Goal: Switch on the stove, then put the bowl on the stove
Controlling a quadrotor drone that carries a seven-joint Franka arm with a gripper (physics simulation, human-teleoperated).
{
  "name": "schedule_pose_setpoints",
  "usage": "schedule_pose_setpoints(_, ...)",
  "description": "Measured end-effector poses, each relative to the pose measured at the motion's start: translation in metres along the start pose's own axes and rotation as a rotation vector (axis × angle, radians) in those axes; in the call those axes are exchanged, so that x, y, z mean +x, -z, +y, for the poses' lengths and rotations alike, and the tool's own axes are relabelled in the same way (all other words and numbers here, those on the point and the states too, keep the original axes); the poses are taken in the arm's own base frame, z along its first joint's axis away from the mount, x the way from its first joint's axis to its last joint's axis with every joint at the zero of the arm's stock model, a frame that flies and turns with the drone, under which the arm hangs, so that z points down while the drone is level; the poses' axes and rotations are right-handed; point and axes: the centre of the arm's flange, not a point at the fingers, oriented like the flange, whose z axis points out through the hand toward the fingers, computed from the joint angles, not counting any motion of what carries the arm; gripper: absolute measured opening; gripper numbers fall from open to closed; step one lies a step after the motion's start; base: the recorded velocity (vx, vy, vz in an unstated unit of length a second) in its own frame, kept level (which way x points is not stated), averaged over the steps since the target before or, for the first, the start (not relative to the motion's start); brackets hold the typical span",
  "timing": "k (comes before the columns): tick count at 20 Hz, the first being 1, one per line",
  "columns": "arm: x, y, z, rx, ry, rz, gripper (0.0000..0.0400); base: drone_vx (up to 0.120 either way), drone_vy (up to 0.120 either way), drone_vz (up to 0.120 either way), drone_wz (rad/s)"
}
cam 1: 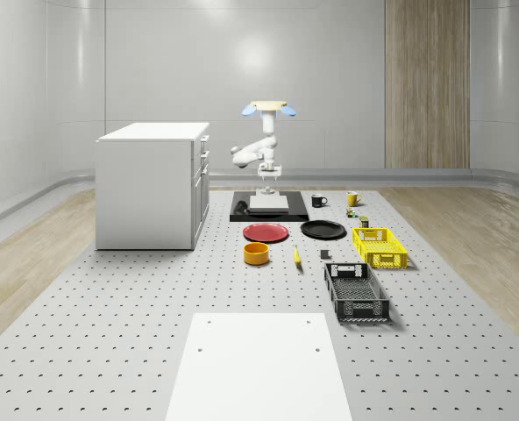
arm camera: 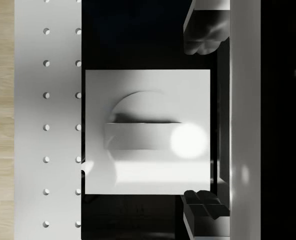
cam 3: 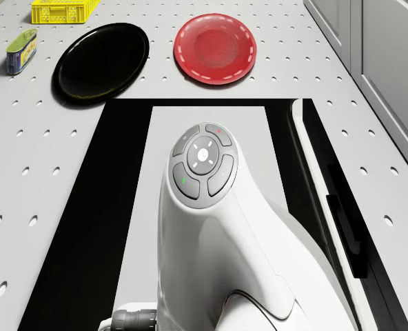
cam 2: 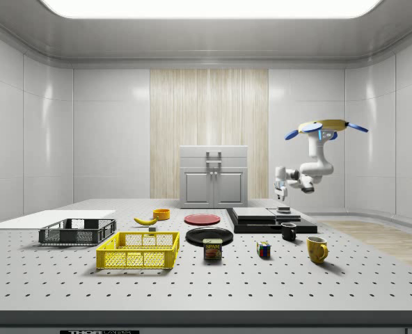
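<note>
The drone (cam 1: 269,108) hovers over the stove (cam 1: 269,207), its jaws (cam 1: 266,190) spread open just above the stove's surface. The orange bowl (cam 1: 256,253) sits on the counter (cam 1: 110,307), at the stove's 6 o'clock in the whole-scene view, in front of the red plate (cam 1: 266,232).

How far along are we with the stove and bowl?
Early. Nothing looks finished: the orange bowl sits untouched on the table, in front of the red plate and apart from the stove. In hand: the drone hovers over the stove's far side with the claw lowered just above it, fingers spread apart. Whether the stove is already on can't be told. Left: fetching the bowl and setting it on the stove.
</note>
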Motion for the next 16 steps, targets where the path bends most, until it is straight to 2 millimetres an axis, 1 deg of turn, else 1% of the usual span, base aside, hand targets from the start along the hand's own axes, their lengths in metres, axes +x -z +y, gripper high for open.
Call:
schedule_pose_setpoints(8, 0.0, 0.0, 0.0, 0.0, 0.0, 0.0, 0.04, 0.0, 0.0, -0.12, 0.0)
schedule_pose_setpoints(12, 0.0023, 0.0, 0.0023, 0.0, 0.0, 0.0, 0.04, 0.0, 0.0, 0.0, 0.0)
schedule_pose_setpoints(16, 0.0051, -0.0051, 0.0051, 0.0, 0.0, 0.0, 0.04, 0.0, 0.0, 0.0, 0.0)
